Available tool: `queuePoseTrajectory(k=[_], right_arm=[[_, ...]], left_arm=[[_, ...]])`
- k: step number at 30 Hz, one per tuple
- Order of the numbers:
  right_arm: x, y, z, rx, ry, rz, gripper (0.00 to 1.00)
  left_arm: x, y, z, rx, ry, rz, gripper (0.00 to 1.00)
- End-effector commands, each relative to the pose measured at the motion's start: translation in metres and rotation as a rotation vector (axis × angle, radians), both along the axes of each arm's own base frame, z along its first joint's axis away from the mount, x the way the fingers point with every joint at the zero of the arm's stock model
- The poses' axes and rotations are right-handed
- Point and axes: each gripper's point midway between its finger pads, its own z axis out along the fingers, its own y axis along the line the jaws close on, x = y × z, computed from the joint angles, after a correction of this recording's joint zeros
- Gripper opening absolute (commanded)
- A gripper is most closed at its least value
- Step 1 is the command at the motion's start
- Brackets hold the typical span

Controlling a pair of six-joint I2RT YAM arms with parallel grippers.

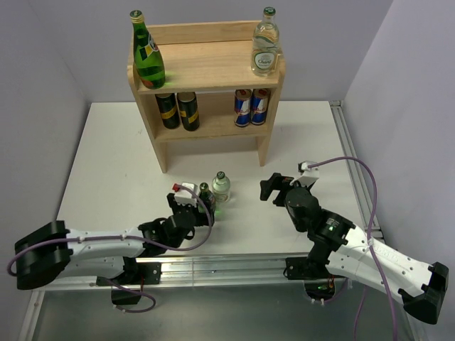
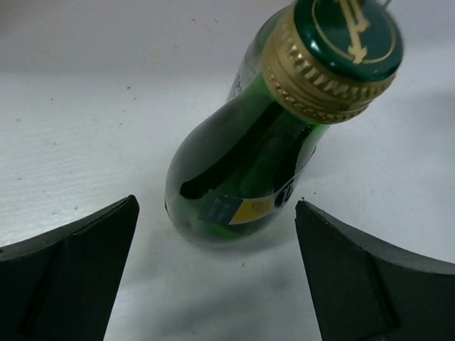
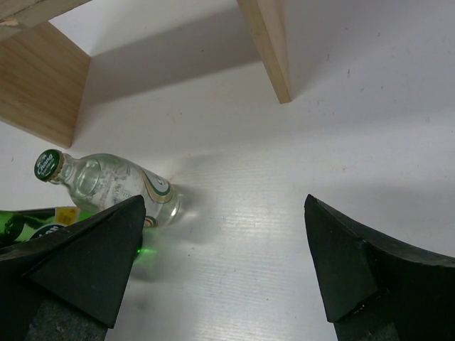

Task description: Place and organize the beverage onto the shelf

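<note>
Already most of the drinks look stowed. On the shelf (image 1: 213, 67), at the top centre of the overhead view, a tall green bottle (image 1: 148, 55) stands at the left end of the top board and a clear bottle (image 1: 265, 46) at the right end. The lower tier holds a pair of dark cans (image 1: 178, 110) on the left and a pair of red-and-blue cans (image 1: 252, 106) on the right.

What we judge is left sits on the white table (image 1: 114, 170) in front of the shelf, near mid-frame — a small green bottle (image 2: 242, 177) and a small clear bottle (image 1: 221, 187) just to its right, both apparently upright.

We see the left gripper (image 2: 216, 213) with its jaws spread wide on either side of the small green bottle's body, neither pad touching the glass. The right gripper (image 3: 225, 202) is likewise spread wide and holds nothing, over bare table to the right of the two bottles.

The shelf itself is light wood — two tiers between solid side panels, with a low rim around the top board. It stands square at the far side of the table, and both tiers have free room in the middle.
</note>
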Motion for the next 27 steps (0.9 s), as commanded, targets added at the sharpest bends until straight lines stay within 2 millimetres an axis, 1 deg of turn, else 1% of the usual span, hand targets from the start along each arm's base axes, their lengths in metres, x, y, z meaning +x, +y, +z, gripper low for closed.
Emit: queuePoseTrajectory(k=[1,2,3,4,10,14,17,18,22,24,25,27], right_arm=[[0.001,-0.004,0.004,0.006,-0.012,-0.021,1.00],[0.001,-0.004,0.004,0.005,-0.012,-0.019,1.00],[0.001,-0.003,0.005,0.008,-0.013,-0.018,1.00],[0.001,-0.004,0.005,0.005,-0.013,-0.020,1.00],[0.001,-0.005,0.002,0.002,-0.011,-0.022,1.00],[0.000,-0.005,0.000,0.003,-0.012,-0.020,1.00],[0.001,-0.005,-0.001,0.005,-0.011,-0.022,1.00],[0.000,-0.005,-0.004,0.002,-0.006,-0.020,1.00],[0.000,-0.004,-0.007,0.001,-0.001,-0.017,1.00],[0.000,-0.004,-0.009,0.005,0.000,-0.016,1.00],[0.000,-0.004,-0.009,0.005,0.000,-0.016,1.00],[-0.001,-0.004,-0.010,0.004,0.002,-0.015,1.00]], left_arm=[[0.013,-0.013,0.014,-0.065,-0.075,0.038,0.99],[0.017,-0.017,0.019,-0.092,-0.093,0.048,0.99],[0.018,-0.018,0.011,-0.069,-0.092,0.051,0.99],[0.019,-0.018,0.008,-0.053,-0.107,0.041,0.99],[0.028,-0.027,-0.002,-0.038,-0.141,0.051,0.99],[0.032,-0.027,-0.006,-0.023,-0.153,0.076,0.96],[0.036,-0.026,-0.010,0.009,-0.164,0.079,0.96],[0.037,-0.025,-0.011,0.017,-0.166,0.081,0.95],[0.042,-0.019,-0.012,0.008,-0.168,0.095,0.84],[0.046,-0.016,-0.015,0.017,-0.165,0.110,0.82],[0.048,-0.015,-0.016,0.017,-0.162,0.115,0.79],[0.051,-0.015,-0.020,0.023,-0.153,0.118,0.76]])
